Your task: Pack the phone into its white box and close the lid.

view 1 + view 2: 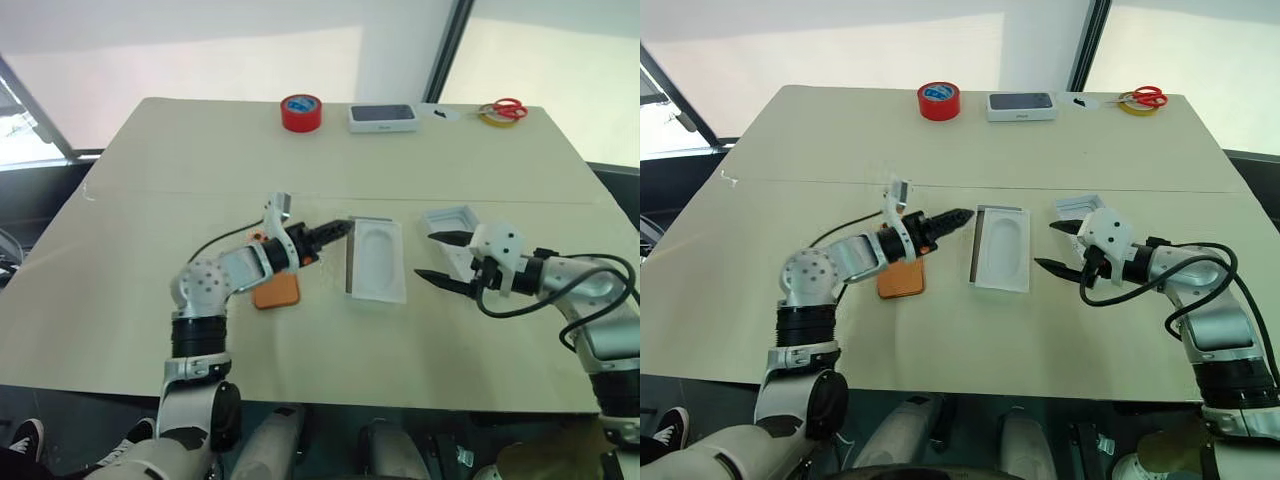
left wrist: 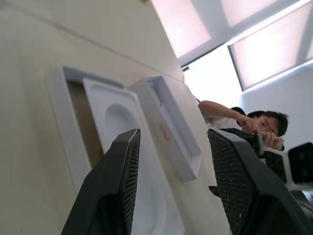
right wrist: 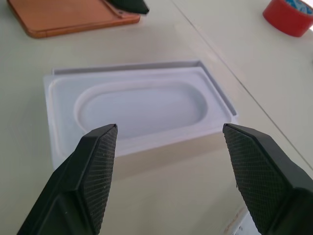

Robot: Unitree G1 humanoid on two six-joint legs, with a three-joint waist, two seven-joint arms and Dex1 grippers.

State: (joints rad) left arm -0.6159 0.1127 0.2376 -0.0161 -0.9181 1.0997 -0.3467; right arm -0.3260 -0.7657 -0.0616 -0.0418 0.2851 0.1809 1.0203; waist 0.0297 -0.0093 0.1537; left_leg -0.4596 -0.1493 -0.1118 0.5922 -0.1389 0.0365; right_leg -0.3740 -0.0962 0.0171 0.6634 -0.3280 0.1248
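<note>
The phone [image 1: 902,280] lies flat on the tabletop [image 1: 970,150], orange back up, at about 9 o'clock from the white box [image 1: 999,262] and apart from it. The box sits near the middle of the tabletop with a white moulded insert [image 1: 1003,250] resting on it, shifted a little askew so that a strip of brown floor shows along one long side in the left wrist view. The lid [image 1: 1076,208] lies open side up at roughly 2 o'clock from the box, close beside it but not touching.

The left gripper [image 1: 958,215] hangs just above the tabletop between the phone and the box, pointing toward the box's far left corner; its jaws stand partly apart and hold nothing. The right gripper [image 1: 1057,246] hovers at 3 o'clock from the box, in front of the lid, aimed at the box; its jaws are spread wide and empty.

Along the far edge of the tabletop, from 11 to 1 o'clock, stand a roll of red tape [image 1: 939,100], a dark-topped white box [image 1: 1021,105], and red-handled scissors [image 1: 1147,97] lying on a yellow tape roll [image 1: 1132,107]. A person [image 2: 244,122] shows beyond the tabletop in the left wrist view
</note>
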